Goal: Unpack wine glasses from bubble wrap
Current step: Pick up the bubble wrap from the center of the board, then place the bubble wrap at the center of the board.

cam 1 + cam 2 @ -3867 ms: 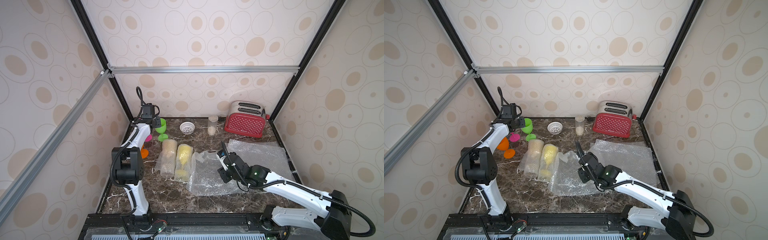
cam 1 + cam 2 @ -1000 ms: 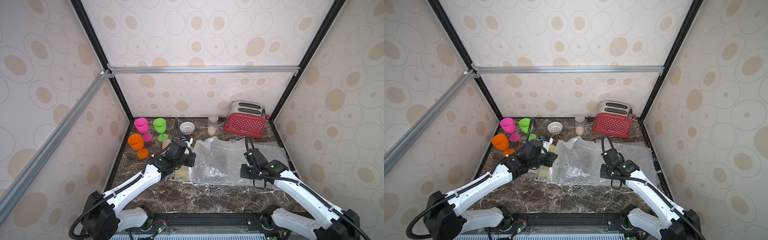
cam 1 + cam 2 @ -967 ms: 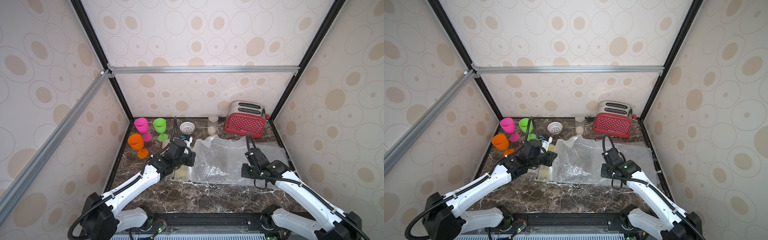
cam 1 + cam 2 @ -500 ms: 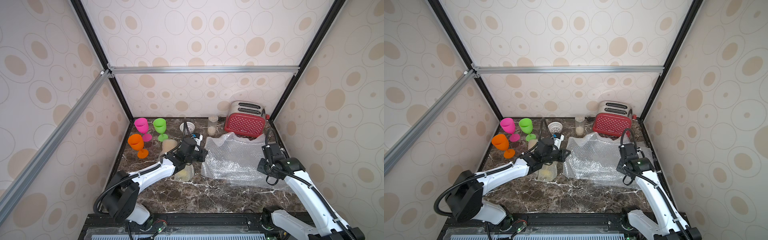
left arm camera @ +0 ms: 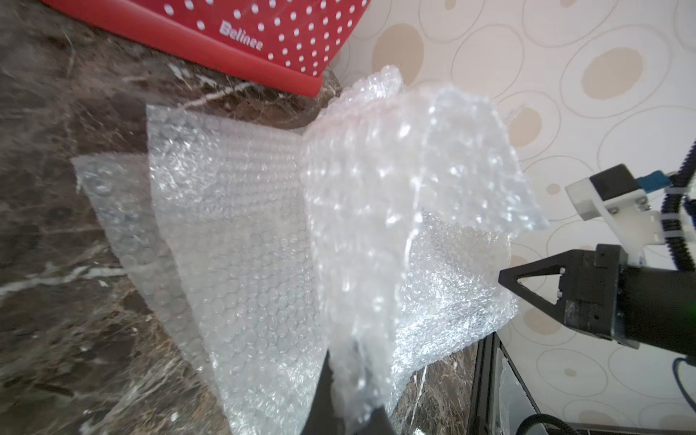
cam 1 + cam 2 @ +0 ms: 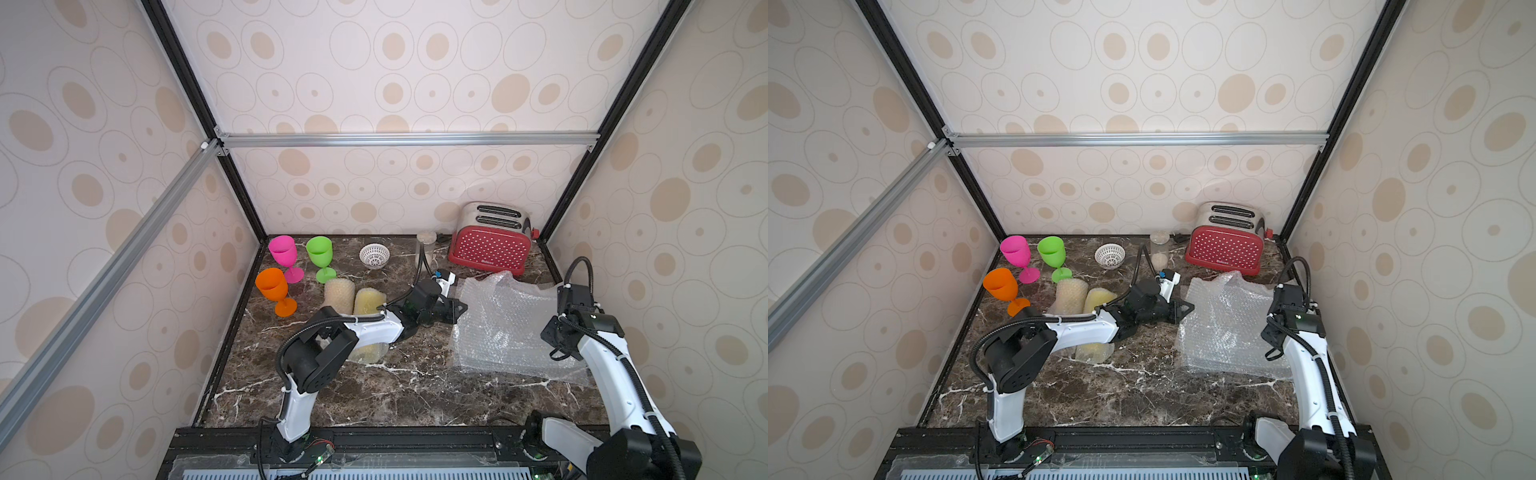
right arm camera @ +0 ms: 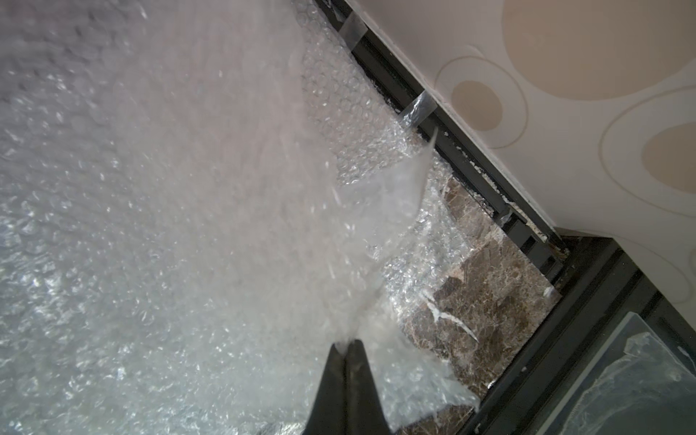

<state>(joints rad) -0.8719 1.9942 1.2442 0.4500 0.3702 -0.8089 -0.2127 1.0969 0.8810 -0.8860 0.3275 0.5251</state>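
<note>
Both arms have carried the bubble wrap sheet (image 6: 498, 316) rightward, off the two wrapped rolls (image 6: 338, 293) (image 6: 368, 301), onto flat sheets near the red toaster (image 6: 490, 245). The left gripper (image 6: 460, 308) and right gripper (image 7: 348, 346) each pinch an opposite edge of it. Three glasses stand bare at the back left: pink goblet (image 6: 283, 251), green goblet (image 6: 319, 249), orange goblet (image 6: 271, 284). The left arm crosses both rolls, hiding their middles. One lattice bowl (image 6: 374, 254) and one jar (image 6: 426, 245) stand by the back wall.

right gripper (image 7: 348, 348) | jaws pinched on bubble wrap (image 7: 169, 226) | above marble table (image 7: 489, 286)
</note>
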